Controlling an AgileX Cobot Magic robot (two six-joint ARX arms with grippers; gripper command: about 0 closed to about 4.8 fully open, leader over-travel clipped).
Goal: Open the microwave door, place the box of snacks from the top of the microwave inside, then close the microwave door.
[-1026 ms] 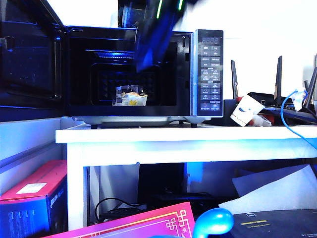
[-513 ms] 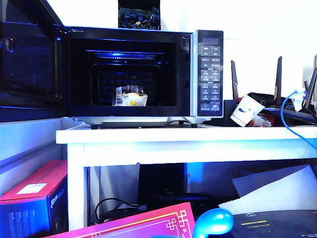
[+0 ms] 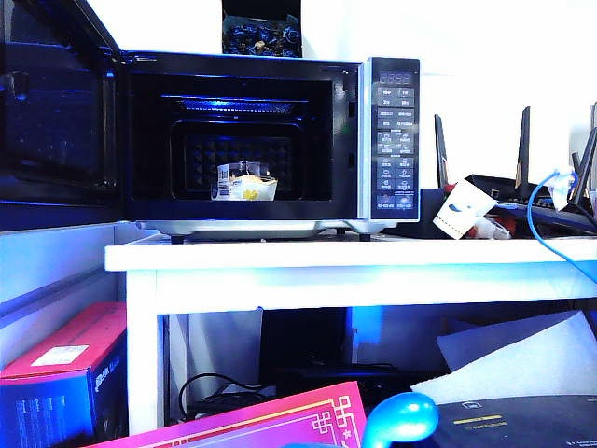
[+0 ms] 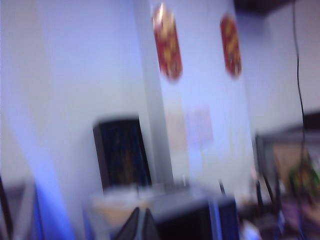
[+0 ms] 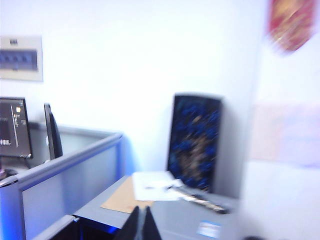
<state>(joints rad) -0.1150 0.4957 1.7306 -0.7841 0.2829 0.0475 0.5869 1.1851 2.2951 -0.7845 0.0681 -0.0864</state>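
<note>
Clear box of snacks (image 3: 244, 183) inside black microwave (image 3: 270, 140), microwave door (image 3: 56, 112) swung wide open leftward.

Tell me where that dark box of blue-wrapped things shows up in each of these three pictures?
Exterior view: the dark box stands on top of the microwave, at the picture's upper middle.
Left wrist view: blurred, it stands upright beyond the shut left pincer.
Right wrist view: it leans against the wall beyond the shut right pincer.
Shared landmark: the microwave's top, where the box stands.
</note>
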